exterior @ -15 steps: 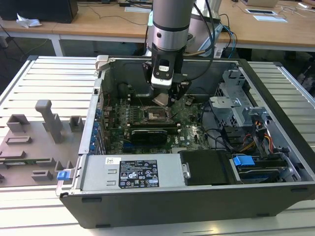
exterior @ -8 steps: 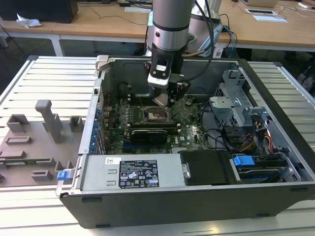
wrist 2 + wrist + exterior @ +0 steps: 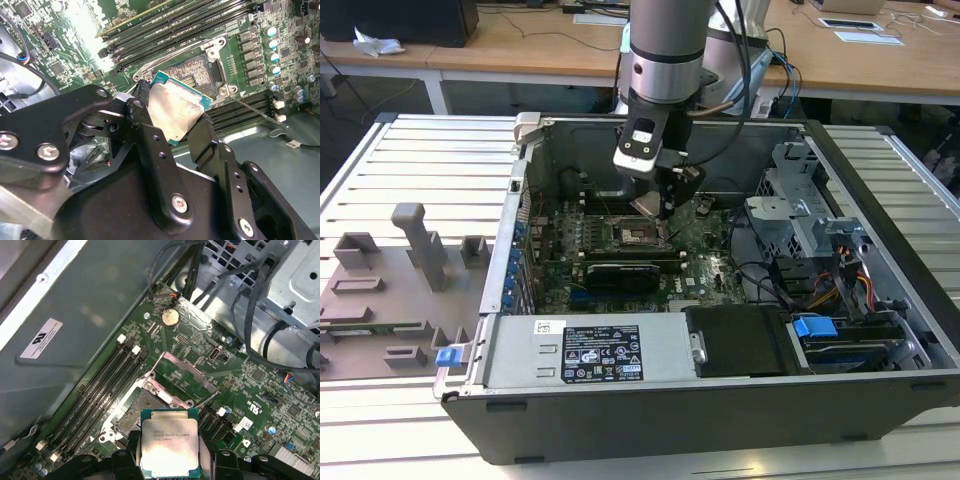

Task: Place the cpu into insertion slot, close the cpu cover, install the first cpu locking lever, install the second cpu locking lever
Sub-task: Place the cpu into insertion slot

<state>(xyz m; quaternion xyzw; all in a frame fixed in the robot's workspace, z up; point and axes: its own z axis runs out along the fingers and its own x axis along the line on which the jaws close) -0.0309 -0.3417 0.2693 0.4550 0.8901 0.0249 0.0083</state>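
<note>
Exterior view first: my gripper is down inside the open pc case, hanging over the green motherboard. It's got the cpu pinched, and the chip looks tilted, not flat. The insertion slot sits just below and a bit toward the exterior view's left of it, w/ its dark centre bare, so the chip isn't seated.

Second wrist view is closer. Both black fingers are clamped on opposite edges of the cpu, silvery top facing the cam, green edge showing along one side. So the gripper is closed down to chip width, nothing else in it. The insertion slot is right past the chip, next to the long black memory slots.

First wrist view has the cpu held just short of the insertion slot, not touching afaict. The cpu cover is flipped up off the slot on the far side, board visible thru its window. More memory slots run alongside.
</note>
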